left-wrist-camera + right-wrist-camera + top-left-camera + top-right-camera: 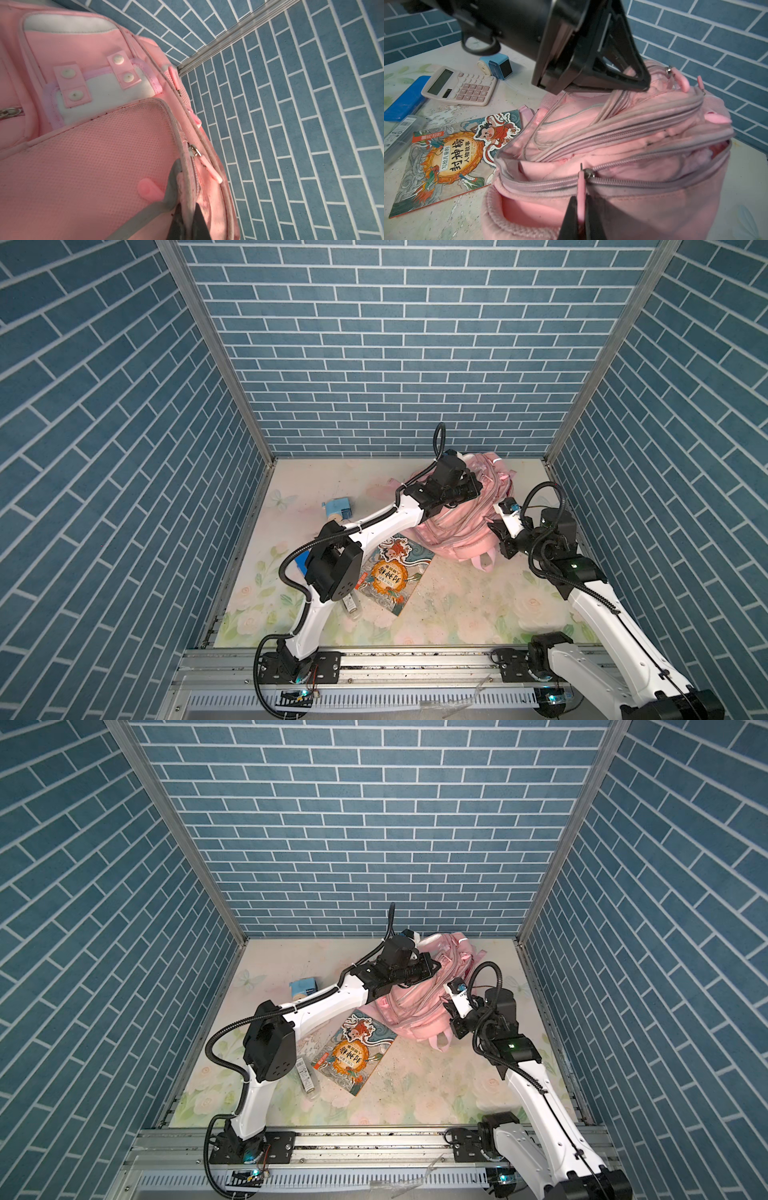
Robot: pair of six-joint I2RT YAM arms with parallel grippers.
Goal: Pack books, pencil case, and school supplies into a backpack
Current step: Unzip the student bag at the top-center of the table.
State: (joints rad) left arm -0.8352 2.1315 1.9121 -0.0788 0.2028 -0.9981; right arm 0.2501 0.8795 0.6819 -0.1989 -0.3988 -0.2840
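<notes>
The pale pink backpack (453, 526) (411, 1011) (643, 145) lies at the back right of the table. My left gripper (188, 207) (476, 488) is shut on a fold of fabric at a zipper seam on its upper side. My right gripper (581, 200) (495, 527) is shut on the pink zipper pull (581, 187) of the main zipper. That zipper gapes open beyond the slider. The book (395, 572) (452, 158) lies flat beside the backpack. The white calculator (460, 86), blue sharpener (337, 508) (497, 65) and flat blue pencil case (406, 99) lie farther left.
A clear plastic box (398, 135) (305, 1077) lies next to the book near the left arm's elbow. Blue brick walls close in the back and both sides. A metal rail (395, 659) runs along the front edge.
</notes>
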